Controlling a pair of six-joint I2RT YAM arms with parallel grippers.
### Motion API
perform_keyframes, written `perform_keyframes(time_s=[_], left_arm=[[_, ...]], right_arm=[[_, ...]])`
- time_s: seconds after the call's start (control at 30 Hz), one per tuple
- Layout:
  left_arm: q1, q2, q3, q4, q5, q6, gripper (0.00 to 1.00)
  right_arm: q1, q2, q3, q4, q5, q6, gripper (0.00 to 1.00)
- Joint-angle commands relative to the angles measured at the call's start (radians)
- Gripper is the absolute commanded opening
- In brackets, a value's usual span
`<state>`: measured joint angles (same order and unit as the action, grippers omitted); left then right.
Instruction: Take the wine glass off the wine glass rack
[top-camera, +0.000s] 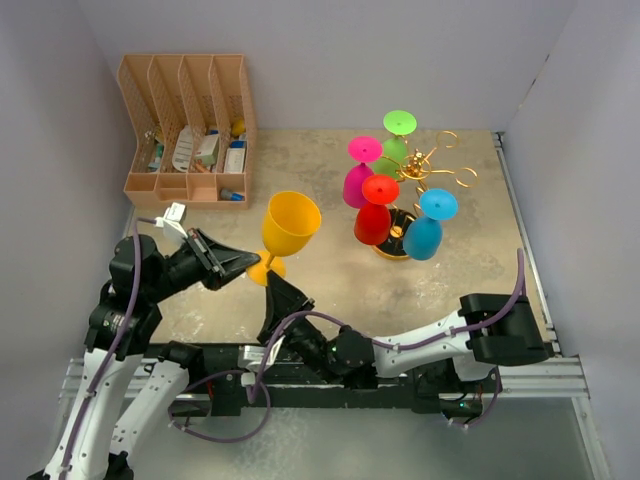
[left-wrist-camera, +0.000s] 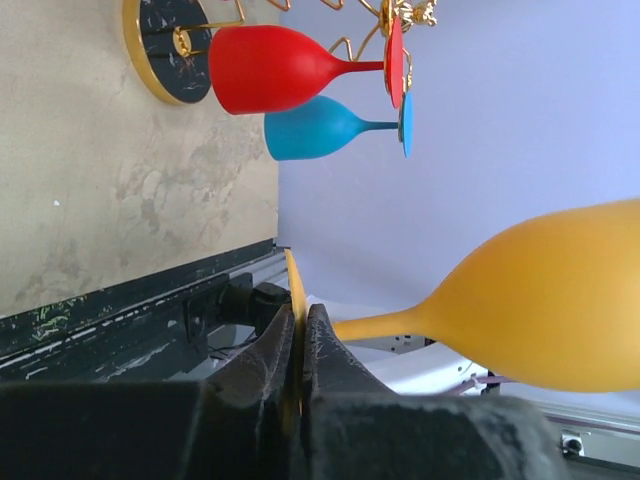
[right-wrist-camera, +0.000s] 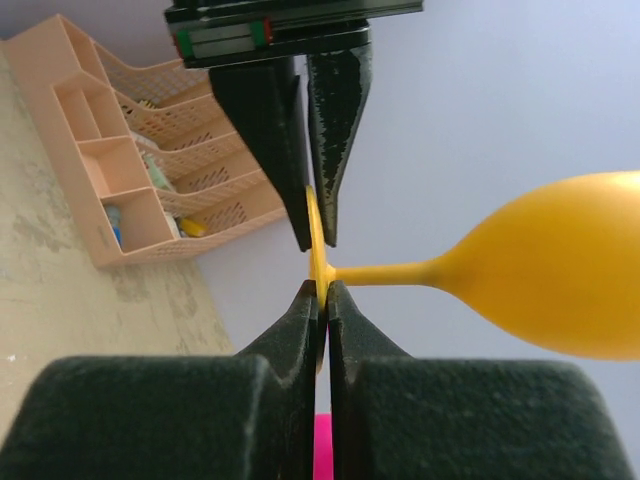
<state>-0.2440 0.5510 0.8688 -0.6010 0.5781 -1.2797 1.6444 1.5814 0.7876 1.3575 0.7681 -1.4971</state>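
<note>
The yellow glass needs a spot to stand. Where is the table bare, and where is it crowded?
Bare: the strip between the file organizer and the wine glass rack, and the table on the rack's near side, toward the right edge. Crowded: right around the rack, where four glasses hang.

The top external camera looks down from above and behind the 2 arm bases and covers the whole table (top-camera: 330, 290). The left wrist camera, rolled sideways and close behind its own jaws, faces the wine glass rack (left-wrist-camera: 165, 45). The right wrist camera, equally close, faces the left gripper (right-wrist-camera: 318, 235) and the pink organizer (right-wrist-camera: 110, 170). All 3 views share the yellow wine glass (top-camera: 291, 224).
</note>
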Motion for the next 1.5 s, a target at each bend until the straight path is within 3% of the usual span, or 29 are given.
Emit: perform_keyframes(time_s=[0.0,0.17,0.33,0.47,0.53,0.6,0.7,0.77,0.9,1.0,1.1,1.33,1.47], left_arm=[[-0.002,0.008,-0.032,0.043,-0.002,-0.008,0.0],[-0.003,-0.013,-0.085,0.085,-0.037,-0.015,0.0],[-0.003,-0.029,-0.194,0.229,-0.092,-0.057,0.0],[-0.002,-0.005,-0.271,0.35,-0.148,-0.058,0.0],[0.003,0.021,-0.292,0.402,-0.181,-0.034,0.0],[0.019,0.053,-0.307,0.438,-0.203,-0.007,0.0],[0.097,0.111,-0.311,0.499,-0.165,0.039,0.0],[0.187,0.145,-0.309,0.532,-0.1,0.06,0.0],[0.388,0.207,-0.355,0.699,0.129,0.007,0.0],[0.497,0.23,-0.455,0.903,0.242,-0.12,0.0],[0.514,0.245,-0.51,1.033,0.28,-0.17,0.0],[0.513,0.195,-0.435,0.912,0.335,0.013,0.0],[0.512,0.151,-0.457,0.897,0.35,0.06,0.0]], right_arm=[[0.015,-0.059,0.02,0.058,-0.005,0.031,0.06],[0.034,-0.069,0.014,0.058,0.098,0.042,0.45],[0.091,-0.124,0.029,-0.106,0.28,0.133,0.51],[0.164,-0.198,0.091,-0.457,0.407,0.362,0.52],[0.196,-0.23,0.167,-0.745,0.449,0.567,0.55],[0.219,-0.249,0.282,-1.08,0.442,0.819,0.65],[0.228,-0.241,0.452,-1.473,0.433,1.134,0.68],[0.23,-0.233,0.516,-1.623,0.426,1.234,0.68],[0.23,-0.243,0.606,-1.704,0.418,1.309,0.67],[0.226,-0.259,0.722,-1.743,0.33,1.332,0.66],[0.203,-0.235,0.877,-1.742,0.281,1.302,0.64],[-0.064,0.084,1.465,-2.112,-0.032,1.412,0.63],[-0.298,0.23,1.765,-2.221,-0.325,1.514,0.63]])
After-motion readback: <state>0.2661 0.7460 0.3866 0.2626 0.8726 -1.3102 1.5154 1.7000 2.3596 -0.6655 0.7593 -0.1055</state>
